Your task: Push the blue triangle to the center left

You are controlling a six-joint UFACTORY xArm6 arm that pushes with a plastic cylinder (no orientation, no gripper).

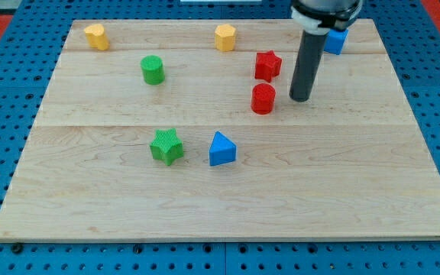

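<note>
Blue triangle (221, 149) sitting near the middle of the wooden board (342, 191), slightly toward the near edge, with the green star (166, 146) just beside it on the left, apart but close. My tip (300, 99) planted well off to the right and farther back, just right of the red cylinder (263, 99), not touching it, with the red star (266, 66) a little beyond that. No jaws here to open or close: a bare rod, touching no block at this moment. Step in hand, as judged: getting round to the triangle's right side before any push. Best done by swinging toward the near side of the red cylinder rather than across it, then settling just right of the triangle. Green star squarely in the leftward path, so a straight shove likely to drive both blocks together; better to nudge the triangle slightly far or near first, then carry it left past the star. Sloped faces likely to let the block twist off the rod, so contact through its middle, slow and corrected. Other blocks well clear: green cylinder (152, 69), two yellow blocks (95, 36) (225, 37) along the far edge, a blue block (335, 40) partly hidden behind the rod. No containers anywhere in view; nothing held in anything.
</note>
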